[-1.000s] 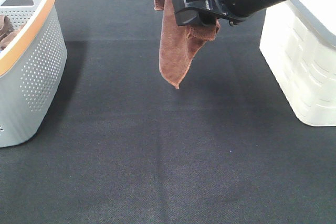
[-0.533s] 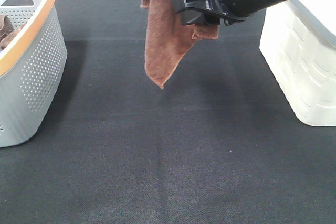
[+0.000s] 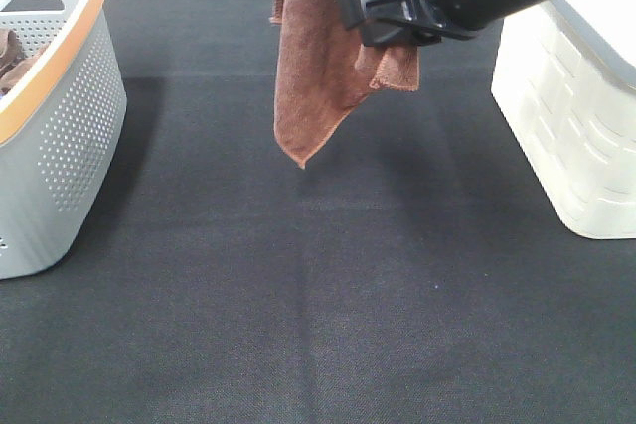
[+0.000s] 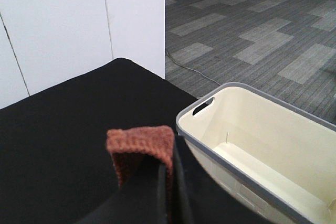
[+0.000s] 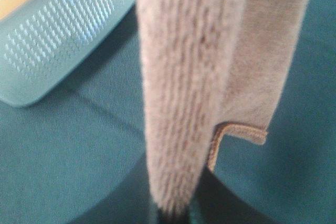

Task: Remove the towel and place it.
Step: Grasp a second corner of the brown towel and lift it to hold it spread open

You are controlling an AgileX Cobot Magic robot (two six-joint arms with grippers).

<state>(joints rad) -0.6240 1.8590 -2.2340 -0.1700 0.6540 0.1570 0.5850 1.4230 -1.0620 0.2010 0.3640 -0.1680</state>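
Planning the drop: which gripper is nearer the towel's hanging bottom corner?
Right. The right gripper clamps the towel above that corner; the left gripper pinches a fold outside the high view.

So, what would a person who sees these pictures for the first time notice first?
First, the reddish-brown towel: it hangs in the air over the black table, in the top middle of the high view, pinched by the right gripper that reaches in from the right. Then the two containers: a grey basket with an orange rim at the left, and a cream bin at the right.
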